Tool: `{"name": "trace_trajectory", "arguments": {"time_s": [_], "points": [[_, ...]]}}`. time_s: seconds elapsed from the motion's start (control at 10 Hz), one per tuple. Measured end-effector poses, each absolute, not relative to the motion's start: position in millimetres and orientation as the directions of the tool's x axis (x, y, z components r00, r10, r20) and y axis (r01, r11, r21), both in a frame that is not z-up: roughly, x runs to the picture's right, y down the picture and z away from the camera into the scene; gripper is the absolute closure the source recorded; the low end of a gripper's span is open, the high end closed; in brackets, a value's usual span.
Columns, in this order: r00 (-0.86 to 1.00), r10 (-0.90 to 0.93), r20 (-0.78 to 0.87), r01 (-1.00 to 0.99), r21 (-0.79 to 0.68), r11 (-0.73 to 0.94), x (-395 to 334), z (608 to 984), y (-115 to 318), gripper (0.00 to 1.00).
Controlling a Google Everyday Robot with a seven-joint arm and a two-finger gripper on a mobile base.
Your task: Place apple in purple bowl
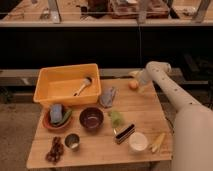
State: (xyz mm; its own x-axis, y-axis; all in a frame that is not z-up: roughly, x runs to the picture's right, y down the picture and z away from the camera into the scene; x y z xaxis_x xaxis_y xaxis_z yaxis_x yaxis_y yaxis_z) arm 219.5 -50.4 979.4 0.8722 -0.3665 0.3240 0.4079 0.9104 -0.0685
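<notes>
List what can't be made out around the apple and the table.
- Camera view: the hand sits at the far right of the table, beside the apple; whether they touch is too small to tell.
- Utensil in the yellow bin: too blurred to name.
- Dark cluster at the front left corner: too blurred to identify.
- Robot arm: cut off by the right edge.

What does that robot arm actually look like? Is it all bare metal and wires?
No loose wires show. The arm is a smooth, pale grey-white shell of thick rounded tubes, fattest at the bottom right, with a rounded joint on top. It narrows to the gripper, beside the apple at the far right edge of the table.
</notes>
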Motion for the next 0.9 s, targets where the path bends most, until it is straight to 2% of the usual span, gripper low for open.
{"name": "trace_trajectory", "arguments": {"time_s": [0.9], "points": [[0.857,-0.410,0.312,0.454,-0.084,0.887,223,1009,-55,0.20]]}}
